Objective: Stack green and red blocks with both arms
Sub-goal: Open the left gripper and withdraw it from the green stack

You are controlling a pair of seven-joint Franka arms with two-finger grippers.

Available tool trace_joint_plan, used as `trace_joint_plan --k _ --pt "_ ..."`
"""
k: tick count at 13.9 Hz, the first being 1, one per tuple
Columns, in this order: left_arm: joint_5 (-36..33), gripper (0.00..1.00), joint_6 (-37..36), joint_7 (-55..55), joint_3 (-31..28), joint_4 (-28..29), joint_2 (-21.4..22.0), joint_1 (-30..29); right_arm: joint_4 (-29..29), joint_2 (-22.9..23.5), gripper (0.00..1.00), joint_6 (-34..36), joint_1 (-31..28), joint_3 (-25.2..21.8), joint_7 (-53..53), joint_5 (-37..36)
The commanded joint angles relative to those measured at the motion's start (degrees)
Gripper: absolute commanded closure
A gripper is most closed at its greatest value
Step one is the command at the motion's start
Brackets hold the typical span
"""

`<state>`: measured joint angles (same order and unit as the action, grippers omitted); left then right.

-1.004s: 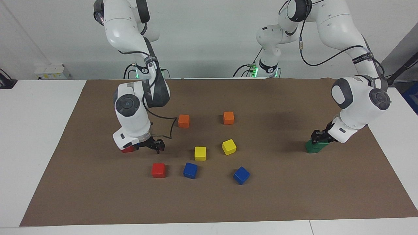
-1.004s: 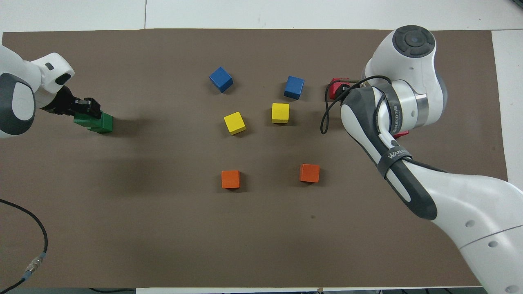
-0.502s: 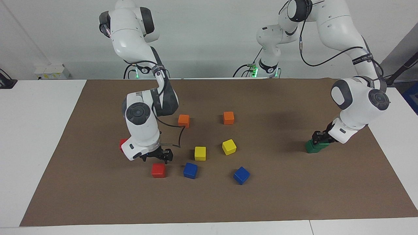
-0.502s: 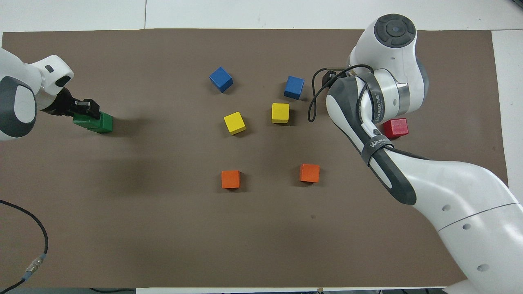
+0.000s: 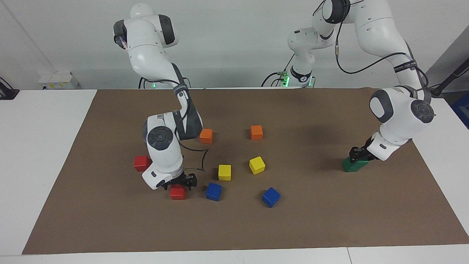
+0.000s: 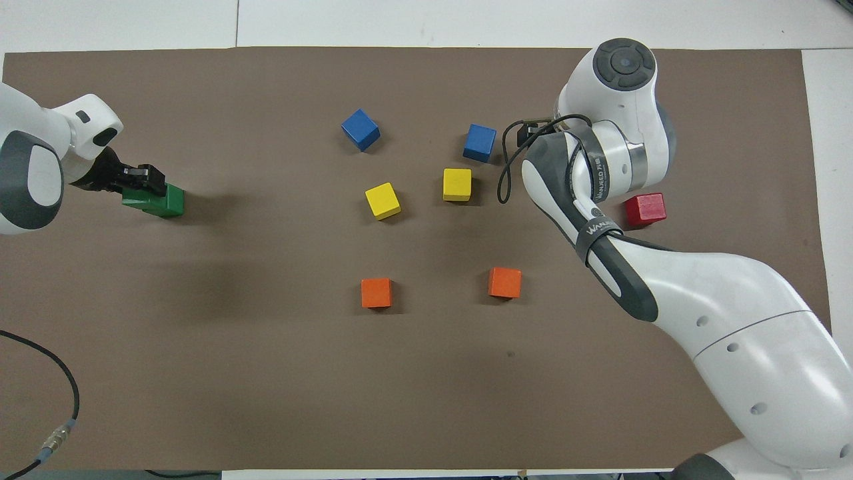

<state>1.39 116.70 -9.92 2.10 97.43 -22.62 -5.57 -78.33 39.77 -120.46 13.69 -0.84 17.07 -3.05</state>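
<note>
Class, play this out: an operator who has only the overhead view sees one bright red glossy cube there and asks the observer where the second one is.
Observer: The second bright red glossy cube lies beside a blue glossy cube; the right arm's wrist covers it from above.
Operator: Where is the right claw?
Observer: The right claw is open, low over that cube's top.
Operator: Are the greens stacked?
Observer: Yes, the pair of dark green glossy cubes forms one slightly skewed pile, with the left claw at the upper one.
</note>
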Motion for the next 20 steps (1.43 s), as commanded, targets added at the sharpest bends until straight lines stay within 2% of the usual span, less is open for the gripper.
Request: trace_joint_plan --k 1,4,8,10,13,15,17,18,20 --pt "-0.51 0.0 1.51 -0.63 -0.17 2.77 1.96 -0.06 1.51 1.02 0.02 -1.35 -1.03 0.93 -1.25 -1.08" --pt "-0.51 0.0 0.46 -0.46 -0.26 2.68 3.71 -0.14 1.51 1.02 0.12 -2.14 -1.03 0.93 -1.25 -0.81" --pt "-0.51 0.0 -7.61 -0.46 -1.05 2.15 9.51 -0.32 1.16 1.02 0.45 -3.37 -1.03 0.93 -1.25 -0.46" --pt "-0.51 0.0 -12.61 -0.46 -1.05 1.63 13.29 -0.32 0.99 1.02 0.54 -3.9 -1.03 0.93 -1.25 -0.29" --pt "-0.51 0.0 -18.95 -0.46 -0.96 0.92 18.29 0.29 1.07 0.67 1.0 -2.59 -1.12 0.93 -1.43 -0.72" --pt "-0.51 0.0 -22.12 -0.37 -0.96 1.18 21.29 -0.05 1.25 -1.08 1.0 2.75 -1.91 0.84 -4.05 -0.73" --pt "-0.51 0.0 -23.53 -0.19 -0.96 1.27 22.35 0.64 0.64 -4.94 1.0 9.34 -3.31 0.93 -9.4 -0.55" --pt "-0.51 0.0 -23.89 -0.45 -1.05 1.18 22.79 0.56 -0.67 -7.74 1.0 12.76 -3.93 0.93 -11.25 -0.46" --pt "-0.43 0.0 -23.8 -0.55 -1.75 1.53 22.97 0.99 -5.58 -13.28 1.0 15.08 -6.12 0.93 -16.08 -0.2"
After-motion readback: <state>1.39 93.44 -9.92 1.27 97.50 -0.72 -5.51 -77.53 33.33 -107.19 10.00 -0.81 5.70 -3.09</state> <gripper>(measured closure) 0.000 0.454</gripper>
